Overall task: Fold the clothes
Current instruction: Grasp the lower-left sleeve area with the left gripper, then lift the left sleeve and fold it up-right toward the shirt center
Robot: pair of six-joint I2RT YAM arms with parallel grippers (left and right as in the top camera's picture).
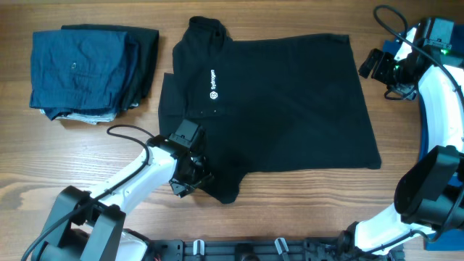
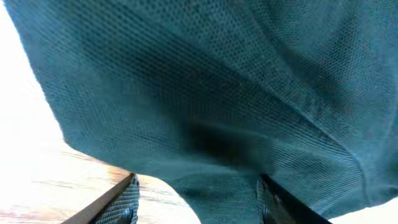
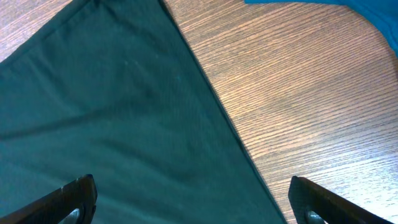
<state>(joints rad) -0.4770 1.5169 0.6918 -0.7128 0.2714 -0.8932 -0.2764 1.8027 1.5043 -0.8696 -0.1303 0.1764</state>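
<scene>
Overhead, the black shirt (image 1: 290, 101) lies flat on the desk (image 1: 304, 210). Its sleeve sits inside the spread left end effector (image 2: 198, 205), probably for a folding pinch. Its hem corner lies below the wide-spread right end effector (image 3: 193, 208).

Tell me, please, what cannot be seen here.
- Overhead: the white chest logo on the black shirt is too small to read.
- Overhead: the navy garment on top hides the folded stack's lower layers.
- Left wrist: the bottom edge cuts off the left gripper's fingers.
- Right wrist: the top edge cuts off the bright blue garment.
</scene>
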